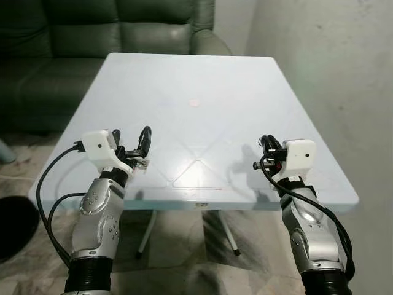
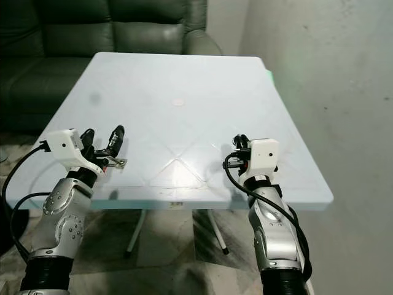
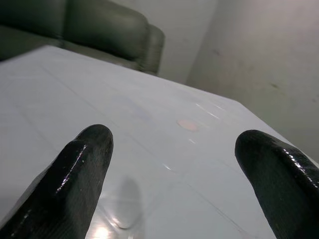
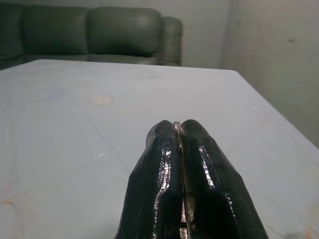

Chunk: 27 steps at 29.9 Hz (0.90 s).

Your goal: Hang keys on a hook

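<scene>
Left gripper hovering over white table, fingers spread wide | right gripper hovering, fingers pressed together, a thin metal object clamped between them.

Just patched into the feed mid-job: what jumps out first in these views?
A pale blue square table fills the middle, with a small pinkish spot near its centre and a metal object lying by the left gripper. Both arms are raised over its near edge: the left gripper has its fingers spread apart, while the right gripper has its fingers pressed together. Behind the table stands a dark green sofa, with a bare grey wall on the right.
</scene>
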Motion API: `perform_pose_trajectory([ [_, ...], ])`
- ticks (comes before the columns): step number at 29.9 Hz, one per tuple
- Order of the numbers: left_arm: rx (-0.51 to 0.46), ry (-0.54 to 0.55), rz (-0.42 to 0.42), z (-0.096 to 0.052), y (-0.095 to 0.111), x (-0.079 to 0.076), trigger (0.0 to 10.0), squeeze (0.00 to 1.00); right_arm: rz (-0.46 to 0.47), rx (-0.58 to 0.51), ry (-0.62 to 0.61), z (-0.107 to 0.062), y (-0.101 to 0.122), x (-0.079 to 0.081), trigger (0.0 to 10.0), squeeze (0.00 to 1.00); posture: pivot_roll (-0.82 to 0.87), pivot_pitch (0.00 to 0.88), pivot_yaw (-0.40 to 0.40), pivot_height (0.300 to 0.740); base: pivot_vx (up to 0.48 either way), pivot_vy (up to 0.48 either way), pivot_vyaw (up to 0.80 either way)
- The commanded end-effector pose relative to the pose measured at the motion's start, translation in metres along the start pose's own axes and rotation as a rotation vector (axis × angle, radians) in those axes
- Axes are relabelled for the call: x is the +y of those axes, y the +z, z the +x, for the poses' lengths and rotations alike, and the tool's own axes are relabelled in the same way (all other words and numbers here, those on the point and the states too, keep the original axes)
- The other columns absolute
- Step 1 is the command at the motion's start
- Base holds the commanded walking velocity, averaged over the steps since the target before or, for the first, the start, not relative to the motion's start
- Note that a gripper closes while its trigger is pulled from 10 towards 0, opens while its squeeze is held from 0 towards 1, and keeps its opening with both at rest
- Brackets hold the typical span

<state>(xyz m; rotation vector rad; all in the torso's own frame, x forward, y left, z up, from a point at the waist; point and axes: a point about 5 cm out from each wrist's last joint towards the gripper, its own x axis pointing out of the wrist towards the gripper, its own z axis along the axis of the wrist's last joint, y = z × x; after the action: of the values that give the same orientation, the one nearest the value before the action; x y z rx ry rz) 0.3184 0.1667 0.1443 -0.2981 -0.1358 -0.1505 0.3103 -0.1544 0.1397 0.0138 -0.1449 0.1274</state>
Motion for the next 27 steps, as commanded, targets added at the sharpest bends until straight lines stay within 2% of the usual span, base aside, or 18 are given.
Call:
perform_pose_trajectory([
  [1,0.0,-0.009,0.002,0.003,0.0,-0.002,10.0,0.0,-0.01,0.006,0.011,0.0,0.0,0.003,10.0,0.0,0.02,0.012,-0.018,0.74,0.0,0.0,-0.73],
  [5,0.014,-0.006,-0.017,0.003,-0.003,-0.004,10.0,0.0,-0.006,0.011,0.023,-0.001,-0.001,0.008,10.0,0.0,0.02,0.007,-0.017,0.74,0.0,0.0,-0.72],
  [10,0.015,0.005,-0.024,0.004,-0.004,-0.005,10.0,0.0,-0.005,0.011,0.028,-0.001,-0.001,0.01,10.0,0.0,0.02,0.004,-0.018,0.74,0.0,0.439,-0.73],
  [27,0.056,0.037,-0.037,0.002,-0.013,-0.005,10.0,0.0,-0.013,0.022,0.024,-0.005,-0.004,0.009,10.0,0.0,0.01,0.0,-0.025,0.74,0.0,0.0,-0.72],
])
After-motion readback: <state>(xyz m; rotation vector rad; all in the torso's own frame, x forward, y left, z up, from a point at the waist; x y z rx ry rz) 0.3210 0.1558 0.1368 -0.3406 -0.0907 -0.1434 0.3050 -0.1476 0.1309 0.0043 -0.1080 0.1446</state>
